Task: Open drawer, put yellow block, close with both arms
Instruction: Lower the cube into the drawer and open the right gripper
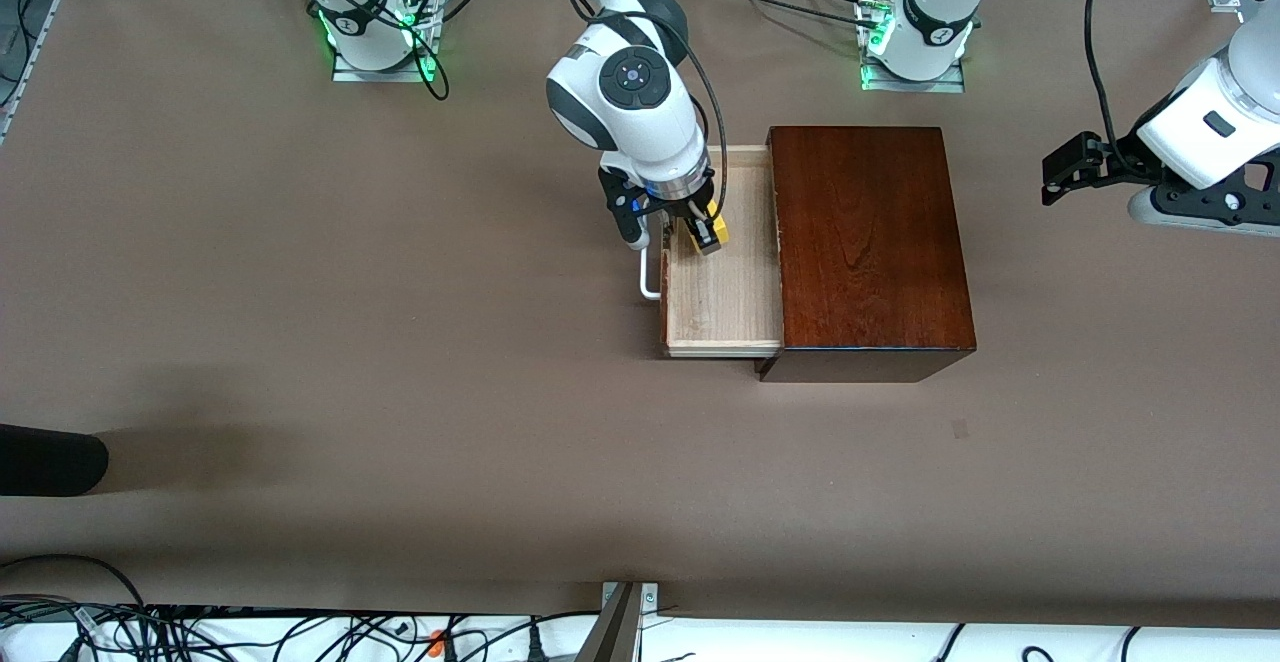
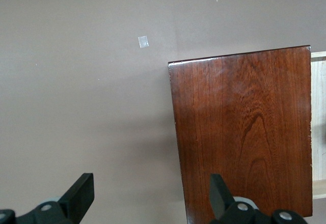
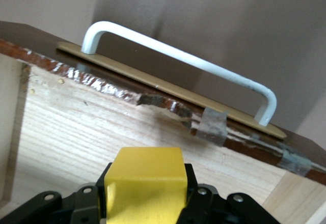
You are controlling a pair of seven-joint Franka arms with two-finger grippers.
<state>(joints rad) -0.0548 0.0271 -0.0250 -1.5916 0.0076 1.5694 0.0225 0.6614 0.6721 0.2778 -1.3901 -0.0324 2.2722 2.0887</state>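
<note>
I see my right pincer clamped on the yellow block over the open drawer, while my left pincer waits spread apart above the counter.

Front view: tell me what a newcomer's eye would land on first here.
The right gripper stands out first, shut on the yellow block over the pulled-out drawer; its wrist view shows the block above the pale wood floor, by the white handle. Next comes the glossy wooden box that the drawer slides in. The left gripper waits open, in the air at the left arm's end of the table.
</note>
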